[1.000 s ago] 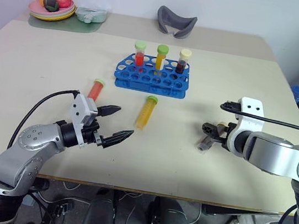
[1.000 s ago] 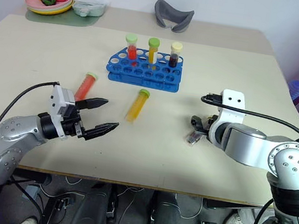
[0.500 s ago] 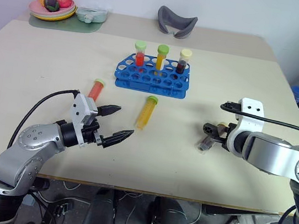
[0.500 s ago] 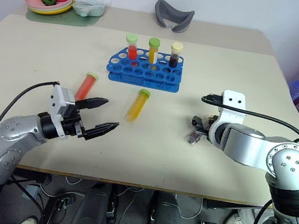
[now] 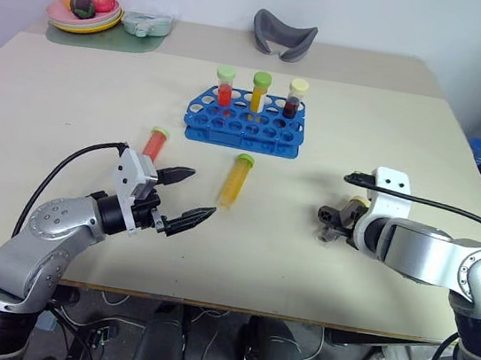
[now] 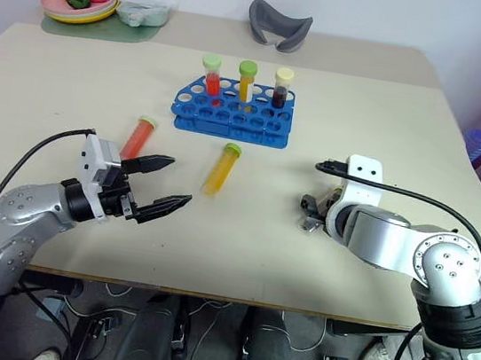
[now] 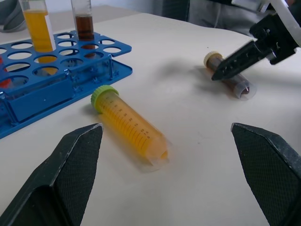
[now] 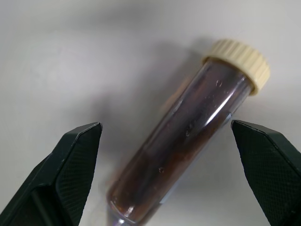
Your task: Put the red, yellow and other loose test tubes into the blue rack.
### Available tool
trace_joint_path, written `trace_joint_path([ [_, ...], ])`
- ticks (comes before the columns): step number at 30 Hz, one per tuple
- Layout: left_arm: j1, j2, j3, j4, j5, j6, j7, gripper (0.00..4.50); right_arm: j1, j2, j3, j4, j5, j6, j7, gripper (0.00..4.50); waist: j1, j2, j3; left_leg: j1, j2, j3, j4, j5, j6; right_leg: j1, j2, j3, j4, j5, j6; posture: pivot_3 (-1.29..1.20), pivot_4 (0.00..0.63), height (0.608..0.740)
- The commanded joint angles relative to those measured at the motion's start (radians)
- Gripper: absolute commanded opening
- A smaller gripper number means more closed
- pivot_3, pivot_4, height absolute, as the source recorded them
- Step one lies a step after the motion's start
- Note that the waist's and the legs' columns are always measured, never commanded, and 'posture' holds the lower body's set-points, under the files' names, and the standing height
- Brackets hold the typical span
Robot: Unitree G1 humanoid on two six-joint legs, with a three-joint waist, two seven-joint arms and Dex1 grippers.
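The test tubes are partly put away. Three stand up in the back row of the blue rack (image 5: 245, 120): a red one, a yellow one and a dark brown one. Three more lie loose on the table (image 5: 70, 120), so the job looks about half done.

The red tube (image 5: 154, 143) lies at about 8 o'clock from the rack. The yellow tube (image 5: 237, 180) lies at 6 o'clock from the rack, with its green cap toward the rack. The brown tube (image 8: 188, 146) lies at about 4 o'clock from the rack. It has a cream cap and dark stuff inside.

The right gripper (image 8: 167, 155) is spread wide with the brown tube between its fingers, not yet pinched. The left gripper (image 5: 182, 199) is spread wide too, holds nothing, and sits near the red and yellow tubes.
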Motion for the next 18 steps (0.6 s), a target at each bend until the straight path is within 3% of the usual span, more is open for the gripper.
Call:
trace_joint_path([
  [1, -0.005, 0.002, 0.013, -0.034, -0.015, -0.003, 0.005, 4.50, -0.097, -0.077, 0.037, 0.060, 0.012, 0.106, 0.144, 4.48, 0.000, 0.000, 0.000, 0.000, 0.000, 0.000, 0.000, 0.000, 0.000, 0.000, 0.000, 0.000, 0.000, 0.000, 0.000, 0.00, 0.150, 0.655],
  [6, -0.007, 0.000, 0.013, -0.039, -0.014, 0.000, 0.017, 4.50, -0.238, -0.150, 0.144, 0.203, -0.023, 0.239, 0.303, 4.48, 0.000, 0.001, 0.000, 0.000, 0.000, -0.001, 0.000, 0.000, 0.000, 0.000, 0.001, 0.000, 0.000, 0.000, 0.000, 0.00, 0.150, 0.655],
  [12, -0.010, 0.001, 0.015, -0.036, -0.011, 0.000, 0.021, 4.50, -0.359, -0.156, 0.198, 0.215, -0.338, 0.406, 0.665, 4.48, 0.001, 0.001, 0.000, 0.000, -0.001, -0.002, -0.001, 0.000, 0.000, 0.000, -0.001, 0.000, -0.001, 0.000, 0.000, 0.00, 0.150, 0.655],
  [18, -0.020, -0.004, 0.008, -0.028, -0.006, -0.004, 0.023, 4.50, -0.403, -0.165, 0.264, 0.161, -0.673, 0.422, 1.001, 4.48, 0.002, 0.001, 0.000, 0.000, -0.002, -0.002, -0.001, 0.000, 0.001, 0.000, -0.001, -0.001, -0.001, 0.000, 0.000, 0.00, 0.150, 0.655],
])
